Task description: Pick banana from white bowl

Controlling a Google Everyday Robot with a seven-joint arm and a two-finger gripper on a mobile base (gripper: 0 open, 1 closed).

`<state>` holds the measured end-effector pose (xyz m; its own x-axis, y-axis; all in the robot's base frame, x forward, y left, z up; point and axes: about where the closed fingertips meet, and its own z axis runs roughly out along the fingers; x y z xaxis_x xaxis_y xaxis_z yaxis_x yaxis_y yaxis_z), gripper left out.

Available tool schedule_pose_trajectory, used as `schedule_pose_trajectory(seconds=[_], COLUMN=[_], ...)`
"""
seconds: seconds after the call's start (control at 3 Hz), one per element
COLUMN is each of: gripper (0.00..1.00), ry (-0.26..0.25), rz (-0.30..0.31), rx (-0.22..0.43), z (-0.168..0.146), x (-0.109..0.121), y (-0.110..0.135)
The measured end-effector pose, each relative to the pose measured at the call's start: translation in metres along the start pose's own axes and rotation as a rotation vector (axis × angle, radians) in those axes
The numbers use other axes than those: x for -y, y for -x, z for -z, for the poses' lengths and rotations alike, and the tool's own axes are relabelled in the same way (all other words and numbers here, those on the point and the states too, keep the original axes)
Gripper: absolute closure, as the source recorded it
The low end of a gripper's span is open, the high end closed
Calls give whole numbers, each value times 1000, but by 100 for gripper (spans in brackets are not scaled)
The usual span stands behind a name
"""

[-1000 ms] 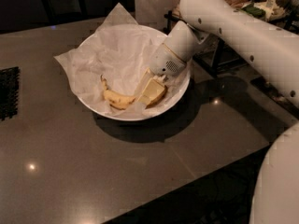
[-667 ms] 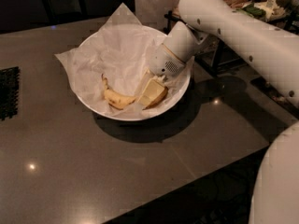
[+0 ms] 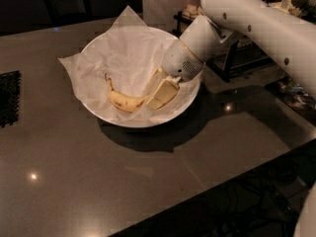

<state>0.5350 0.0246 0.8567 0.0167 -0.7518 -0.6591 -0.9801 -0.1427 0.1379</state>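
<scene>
So the white bowl (image 3: 140,124) sits toward the back of the dark bench (image 3: 98,181), lined with crinkled white paper (image 3: 123,53) whose corners poke out past the rim on the far side and the left. Well off to the left of the bowl, at the bench edge, there's a black grid mat (image 3: 9,98). Behind the bowl to the right is some dark furniture with clutter on it, too murky to name. The big white arm (image 3: 256,23) comes in over the bowl's right rim and covers that side of it; nothing else is in the bowl with the fruit.

Compared with a second ago, honestly not much: the bowl is in the same spot, but the arm has shifted up and to the right and the fruit has moved slightly, with the lift just begun.

The banana (image 3: 126,101) lies on the paper in the near part of the bowl, stem pointing up and left and the curve sagging toward the near rim. The gripper (image 3: 160,93) is down inside the bowl on the right, right at the banana's blunt end, and that end disappears behind it. The jaws are closed.
</scene>
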Motion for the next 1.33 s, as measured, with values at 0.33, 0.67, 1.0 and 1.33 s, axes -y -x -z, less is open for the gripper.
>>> schedule_pose_trajectory(seconds=[0.33,0.67,1.0,1.33], gripper=[100,100,100,100], ry=[-34,-61,-107,-140], rz=[76,138,206,272], rx=[57,118,179,208], z=[14,28,52,84], x=[-11,-21,-43,-64], y=[14,23,30,42])
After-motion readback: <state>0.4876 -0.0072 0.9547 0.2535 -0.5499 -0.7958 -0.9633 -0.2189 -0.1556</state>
